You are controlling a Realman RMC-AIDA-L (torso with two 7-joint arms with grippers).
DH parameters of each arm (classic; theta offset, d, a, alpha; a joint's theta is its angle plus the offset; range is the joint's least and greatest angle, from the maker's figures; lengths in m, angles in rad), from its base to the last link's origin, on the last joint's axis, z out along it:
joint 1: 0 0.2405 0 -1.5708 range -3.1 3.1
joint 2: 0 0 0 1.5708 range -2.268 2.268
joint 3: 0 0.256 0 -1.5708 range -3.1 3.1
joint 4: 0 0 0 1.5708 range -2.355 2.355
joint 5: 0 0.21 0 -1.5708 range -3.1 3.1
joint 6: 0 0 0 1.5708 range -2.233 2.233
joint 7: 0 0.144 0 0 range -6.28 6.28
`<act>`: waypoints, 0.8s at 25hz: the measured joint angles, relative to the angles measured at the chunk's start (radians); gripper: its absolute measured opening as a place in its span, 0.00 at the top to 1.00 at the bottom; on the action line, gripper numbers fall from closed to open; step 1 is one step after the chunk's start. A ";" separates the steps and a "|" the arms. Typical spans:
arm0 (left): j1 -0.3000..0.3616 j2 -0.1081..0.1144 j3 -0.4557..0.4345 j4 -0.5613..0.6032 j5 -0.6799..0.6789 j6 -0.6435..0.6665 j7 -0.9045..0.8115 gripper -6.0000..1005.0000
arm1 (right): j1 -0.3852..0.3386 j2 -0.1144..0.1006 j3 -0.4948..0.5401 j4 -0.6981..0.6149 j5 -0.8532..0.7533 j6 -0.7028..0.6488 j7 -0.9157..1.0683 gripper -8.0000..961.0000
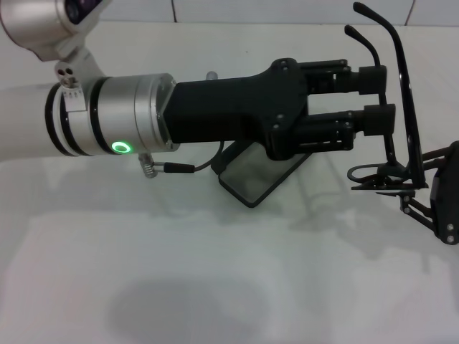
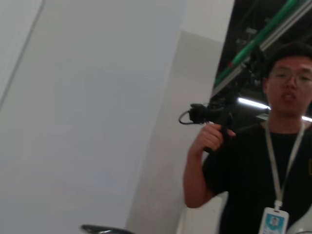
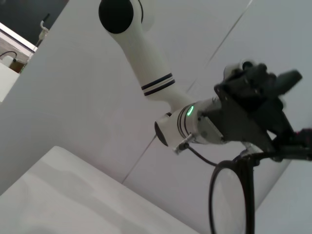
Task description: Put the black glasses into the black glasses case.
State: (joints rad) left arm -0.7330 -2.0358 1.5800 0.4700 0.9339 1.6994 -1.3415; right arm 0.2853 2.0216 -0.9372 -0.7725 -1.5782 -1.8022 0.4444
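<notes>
My left gripper (image 1: 387, 100) part open, fingers in front of one temple arm of black glasses (image 1: 401, 107) held aloft, long axis upright. My right gripper (image 1: 391, 179) pinches frame's lower end. Black glasses case (image 1: 251, 179) open on table (image 1: 215, 287), below my left wrist, toward table middle.

Matt black plastic on the left pincer (image 1: 393, 100), with a brushed, satin metal wrist collar (image 1: 133, 115) behind. Thin, glossy black frame on the black glasses (image 1: 401, 107), lenses clear and smooth. Smooth black shell on the black glasses case (image 1: 254, 175), faintly shiny at the rim, dull grey lining inside. Glossy white worktop (image 1: 215, 287), softly reflective. Matt black right pincer (image 1: 437, 208).
</notes>
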 joint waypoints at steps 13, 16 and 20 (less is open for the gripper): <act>-0.063 -0.001 -0.009 -0.017 0.060 -0.028 -0.180 0.44 | 0.067 0.006 -0.034 0.086 0.010 0.062 -0.007 0.87; -0.077 -0.002 -0.010 -0.024 0.089 -0.058 -0.235 0.44 | 0.074 0.006 -0.050 0.089 0.011 0.072 -0.011 0.87; -0.088 -0.009 -0.010 -0.026 0.128 -0.117 -0.307 0.44 | 0.075 0.005 -0.060 0.083 0.011 0.077 -0.015 0.87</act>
State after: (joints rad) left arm -0.8205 -2.0443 1.5700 0.4442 1.0621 1.5828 -1.6483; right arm 0.3603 2.0267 -0.9968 -0.6893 -1.5670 -1.7252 0.4294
